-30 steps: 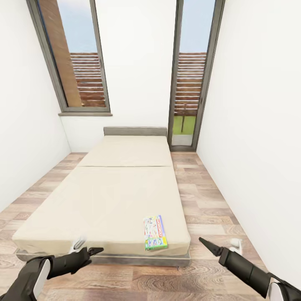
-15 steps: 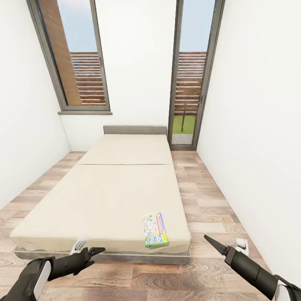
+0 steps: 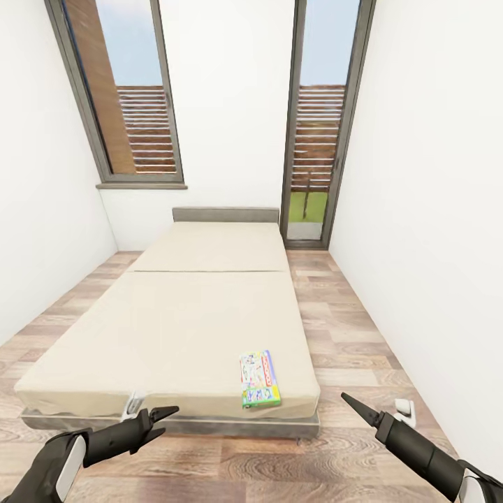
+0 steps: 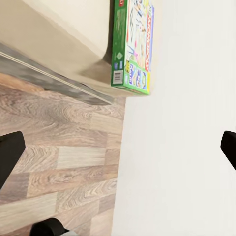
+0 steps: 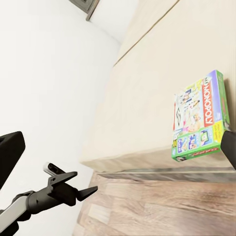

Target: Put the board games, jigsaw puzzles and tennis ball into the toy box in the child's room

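Low in the frame, both empty grippers, left gripper [image 3: 162,418] and right gripper [image 3: 351,406], look spread; approach the board game [image 3: 259,378] squarely at the bed [image 3: 175,314] edge.

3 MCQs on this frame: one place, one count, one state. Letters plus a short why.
1. Where on the bed does the board game lie?
A. against the headboard
B. near the foot edge, toward the robot's right
C. mid-mattress

2. How many board games show on the mattress?
A. one
B. two
C. three

3. What is the left gripper doing?
A. clamping the game
B. pressing the mattress
C. holding nothing, short of the bed

Answers: 1 B, the box sits by the near right corner. 2 A, a single green-edged box in the head view. 3 C, it hangs over the wood floor, nothing between its fingers.
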You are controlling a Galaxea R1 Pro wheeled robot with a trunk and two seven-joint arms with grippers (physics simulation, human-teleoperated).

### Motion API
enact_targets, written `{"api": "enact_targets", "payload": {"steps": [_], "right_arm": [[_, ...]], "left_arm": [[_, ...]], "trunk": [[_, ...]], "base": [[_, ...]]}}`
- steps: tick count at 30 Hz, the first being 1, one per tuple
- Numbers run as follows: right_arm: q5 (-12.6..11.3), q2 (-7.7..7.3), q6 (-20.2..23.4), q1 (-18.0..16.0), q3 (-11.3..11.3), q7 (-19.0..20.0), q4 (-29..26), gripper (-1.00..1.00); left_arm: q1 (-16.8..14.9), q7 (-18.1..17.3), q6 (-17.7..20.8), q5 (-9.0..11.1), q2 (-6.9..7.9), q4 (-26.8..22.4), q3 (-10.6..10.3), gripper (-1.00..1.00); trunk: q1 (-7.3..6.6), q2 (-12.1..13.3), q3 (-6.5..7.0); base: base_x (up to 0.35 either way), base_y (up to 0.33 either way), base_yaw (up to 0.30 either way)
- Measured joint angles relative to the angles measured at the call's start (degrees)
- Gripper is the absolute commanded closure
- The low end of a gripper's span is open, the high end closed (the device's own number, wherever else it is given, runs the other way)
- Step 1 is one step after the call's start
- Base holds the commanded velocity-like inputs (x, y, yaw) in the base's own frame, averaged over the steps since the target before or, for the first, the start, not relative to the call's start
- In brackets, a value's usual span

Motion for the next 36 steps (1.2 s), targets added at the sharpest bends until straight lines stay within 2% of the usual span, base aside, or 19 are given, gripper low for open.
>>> {"api": "enact_targets", "payload": {"steps": [2, 36], "right_arm": [[0.0, 0.0, 0.0, 0.0, 0.0, 0.0, 0.0, -1.0], [0.0, 0.01, -0.7, 0.0, 0.0, 0.0, 0.0, -1.0]], "left_arm": [[0.0, -0.1, -0.1, 0.0, -0.01, 0.0, 0.0, -1.0], [0.0, -0.6, -0.4, 0.3, 0.14, 0.0, 0.5, -1.0]], "trunk": [[0.44, -0.8, -0.36], [0.45, -0.8, -0.36]], "base": [[0.0, 0.0, 0.0], [-0.025, -0.022, 0.0]]}}
